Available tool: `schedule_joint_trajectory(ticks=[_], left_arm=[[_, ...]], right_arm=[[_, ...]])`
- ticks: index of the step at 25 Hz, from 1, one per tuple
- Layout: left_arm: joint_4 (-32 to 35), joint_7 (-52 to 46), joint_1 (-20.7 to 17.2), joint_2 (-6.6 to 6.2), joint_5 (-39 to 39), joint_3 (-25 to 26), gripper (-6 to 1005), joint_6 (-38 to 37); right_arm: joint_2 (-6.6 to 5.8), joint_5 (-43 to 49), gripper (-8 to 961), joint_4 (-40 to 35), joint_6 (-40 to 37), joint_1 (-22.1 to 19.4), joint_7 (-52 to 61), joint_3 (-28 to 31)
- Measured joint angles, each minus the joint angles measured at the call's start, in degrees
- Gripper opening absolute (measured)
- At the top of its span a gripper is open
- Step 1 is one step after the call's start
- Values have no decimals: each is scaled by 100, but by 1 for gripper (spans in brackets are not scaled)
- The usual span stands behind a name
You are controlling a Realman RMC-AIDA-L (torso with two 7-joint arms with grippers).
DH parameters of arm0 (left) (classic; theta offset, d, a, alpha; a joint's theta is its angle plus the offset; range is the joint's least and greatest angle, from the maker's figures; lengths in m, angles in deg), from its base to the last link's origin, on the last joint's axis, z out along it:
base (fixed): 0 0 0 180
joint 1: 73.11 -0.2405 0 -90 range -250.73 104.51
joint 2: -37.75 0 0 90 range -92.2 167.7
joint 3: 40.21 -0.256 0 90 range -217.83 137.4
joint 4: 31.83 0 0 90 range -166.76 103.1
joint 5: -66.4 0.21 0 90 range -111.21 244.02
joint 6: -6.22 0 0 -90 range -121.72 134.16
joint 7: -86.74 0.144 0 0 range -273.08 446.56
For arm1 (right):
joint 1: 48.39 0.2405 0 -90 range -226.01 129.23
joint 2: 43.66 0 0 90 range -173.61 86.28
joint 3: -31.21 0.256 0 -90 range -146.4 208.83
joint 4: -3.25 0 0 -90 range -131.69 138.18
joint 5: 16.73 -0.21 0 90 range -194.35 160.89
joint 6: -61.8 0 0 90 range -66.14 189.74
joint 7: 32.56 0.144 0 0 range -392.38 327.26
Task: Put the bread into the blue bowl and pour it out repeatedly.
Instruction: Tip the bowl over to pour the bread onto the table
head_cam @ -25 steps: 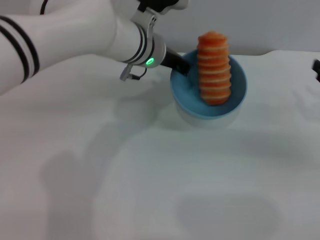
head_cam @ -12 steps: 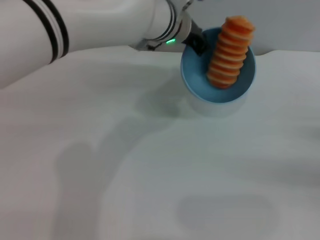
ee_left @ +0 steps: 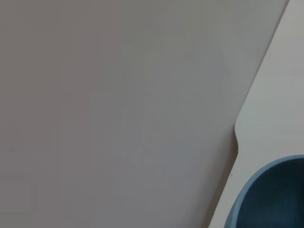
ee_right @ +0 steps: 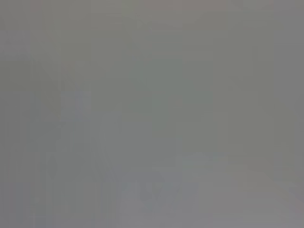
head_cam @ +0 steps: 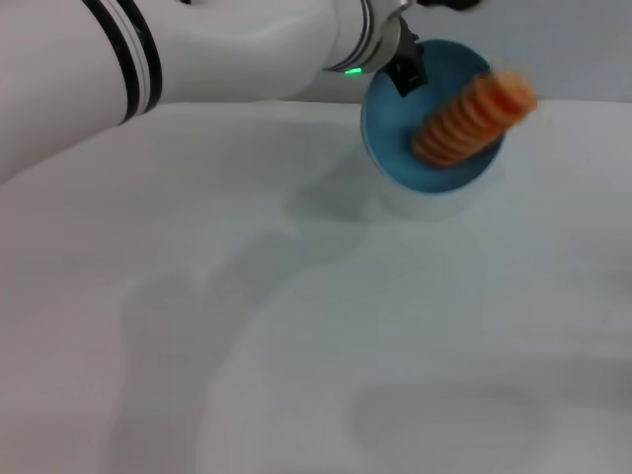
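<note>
We see the bread [head_cam: 472,120] as a long ridged loaf, orange-red with pale cream stripes crossing it. It lies slanted, its lower end resting inside the blue bowl [head_cam: 395,138] and its upper end poking out past the rim toward the robot's right and away from it; that far end shows blurred. Nothing else lies in the bowl.

The blue bowl is round, deep, glossy and plain light blue. It is lifted clear of the white table [head_cam: 316,326] and tipped steeply, so that its open mouth faces the head camera and its inside shows as a full disc. A soft shadow lies on the table below it. In the left wrist view only a curved piece of the bowl's blue wall shows at a corner, with the table's pale edge beside it and a grey wall behind.

The left gripper [head_cam: 407,71] sits at the bowl's upper left rim, its dark fingers clamped on the rim and bearing the bowl's weight. The white left arm, with black bands and a green light at the wrist, reaches across from the left of the head view.

The right gripper shows in none of the views; the right wrist view gives us only flat grey.
</note>
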Motion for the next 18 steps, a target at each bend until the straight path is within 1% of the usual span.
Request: schedule_joint_trajectory(ticks=[2,3,6,8,12,15,17,18], left_arm=[[5,-2,94,4,148,-237,-1,13],[5,-2,94,4,148,-237,-1,13],[17,-43,156,21,417,-418,-1,23],[32,-57,169,23,454,-461,-1,68],[58,-63,129,23,453,-431,-1,229],[41,-187,71,22,430,-270,-1,320],[15,-401,13,17,423,-127,-1,380],[11,-482,-20,16,420,-45,-1,407]], right_arm=[[0,-6,633,43,-69,21,-7,227],[0,-8,632,67,-96,33,-9,309],[-1,-10,630,115,-154,56,-12,404],[-8,-10,629,167,-171,84,-12,431],[-17,-11,627,250,-130,153,69,435],[-23,-11,625,358,-74,219,115,436],[-33,8,624,493,148,362,237,400],[-33,8,624,493,148,362,237,400]])
